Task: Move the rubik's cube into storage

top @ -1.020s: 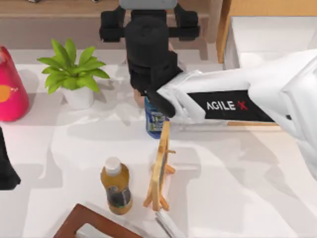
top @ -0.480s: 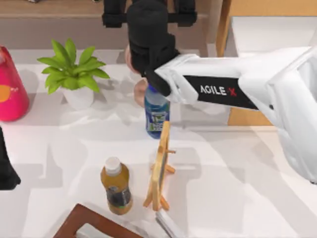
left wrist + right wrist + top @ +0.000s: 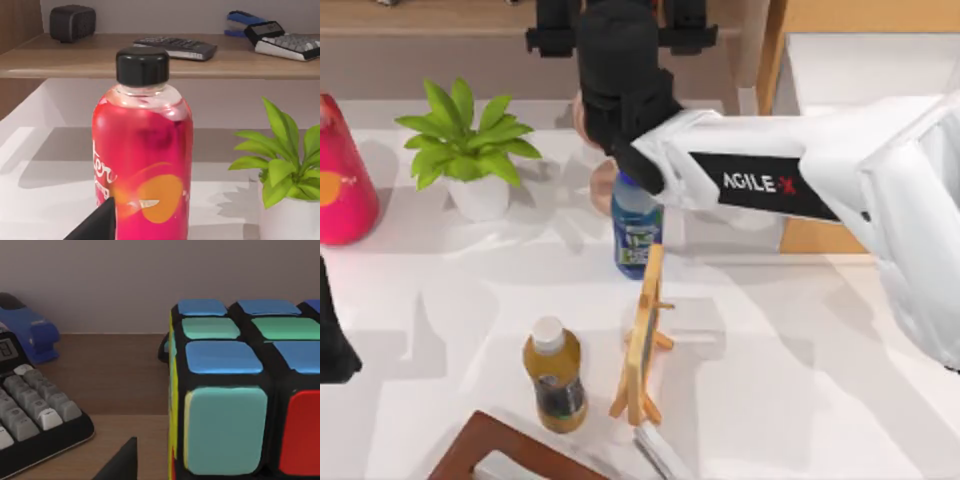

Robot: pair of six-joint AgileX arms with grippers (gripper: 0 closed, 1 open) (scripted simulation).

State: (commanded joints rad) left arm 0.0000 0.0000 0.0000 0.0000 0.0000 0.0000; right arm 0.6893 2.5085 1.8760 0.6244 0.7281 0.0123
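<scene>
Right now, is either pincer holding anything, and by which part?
Cannot be told: the rubik's cube sits close before the right pincer, but the hold itself is hidden. Left pincer idle.

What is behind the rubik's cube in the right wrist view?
Behind the rubik's cube runs a wooden shelf against a plain wall, bearing a calculator and blue stapler. Whatever is directly behind the cube is covered.
</scene>
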